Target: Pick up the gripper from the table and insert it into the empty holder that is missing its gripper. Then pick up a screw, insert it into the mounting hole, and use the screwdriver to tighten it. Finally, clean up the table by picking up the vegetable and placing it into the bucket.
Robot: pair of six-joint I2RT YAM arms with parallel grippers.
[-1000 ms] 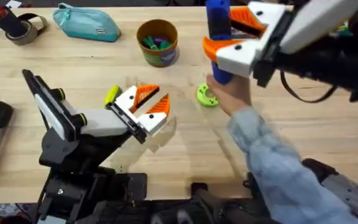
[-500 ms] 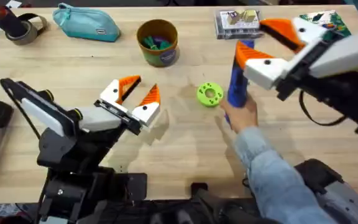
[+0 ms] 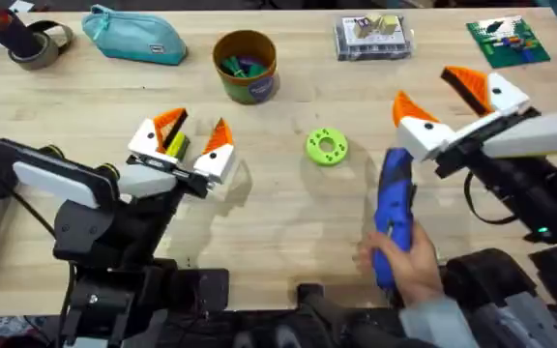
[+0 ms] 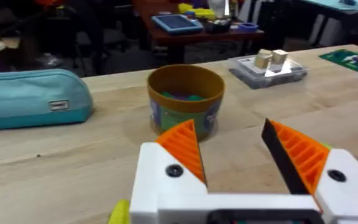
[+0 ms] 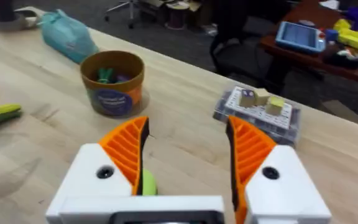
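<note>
No label reads clearly on the bucket (image 3: 246, 65). A hand (image 3: 406, 270) holds the blue screwdriver (image 3: 394, 215) away from the lime disc (image 3: 327, 147). Left gripper (image 3: 191, 138) gapes near the vegetable (image 3: 173, 143); right gripper (image 3: 440, 89) gapes empty.

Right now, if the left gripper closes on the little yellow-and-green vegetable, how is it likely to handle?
The vegetable lies on the table outside the open left gripper fingers. It looks small and probably light. Its oblong, rounded shape suggests it could roll if nudged sideways. The surface looks smooth, so it may slip against the ribbed pads unless gripped across its middle.
</note>
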